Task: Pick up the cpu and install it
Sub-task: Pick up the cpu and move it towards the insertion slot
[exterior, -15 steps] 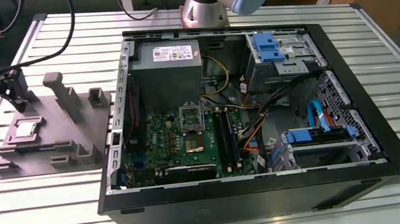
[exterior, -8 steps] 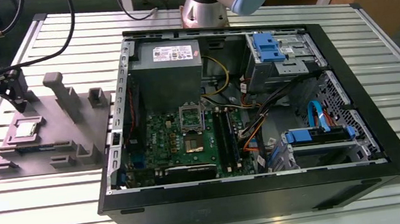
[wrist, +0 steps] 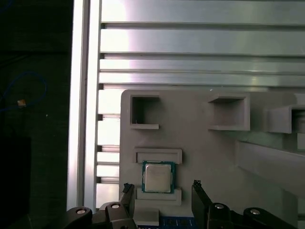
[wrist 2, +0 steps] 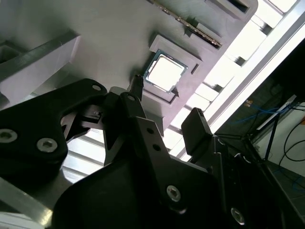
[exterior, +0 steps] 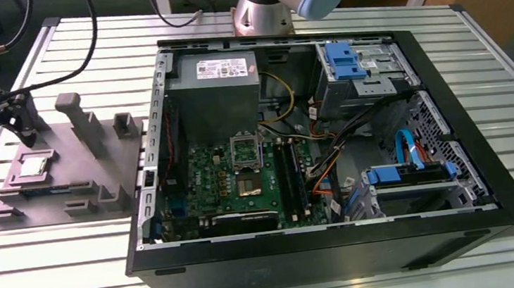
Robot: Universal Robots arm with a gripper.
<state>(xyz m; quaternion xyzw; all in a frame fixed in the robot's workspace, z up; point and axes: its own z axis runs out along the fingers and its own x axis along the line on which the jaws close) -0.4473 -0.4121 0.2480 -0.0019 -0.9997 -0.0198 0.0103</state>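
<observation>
With gripper (wrist: 162, 186) released, jaws spread, poised by cpu (wrist: 158, 177) in tray (exterior: 81, 176) at exterior view's left: best to centre squarely, take opposite edges, stay level, avoid pocket lips.

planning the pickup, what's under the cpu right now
The cpu lies in a framed seat on the grey fixture plate, which rests on the slatted metal table. Its own underside and the seat's floor beneath it are covered, so they cannot be seen.
</observation>
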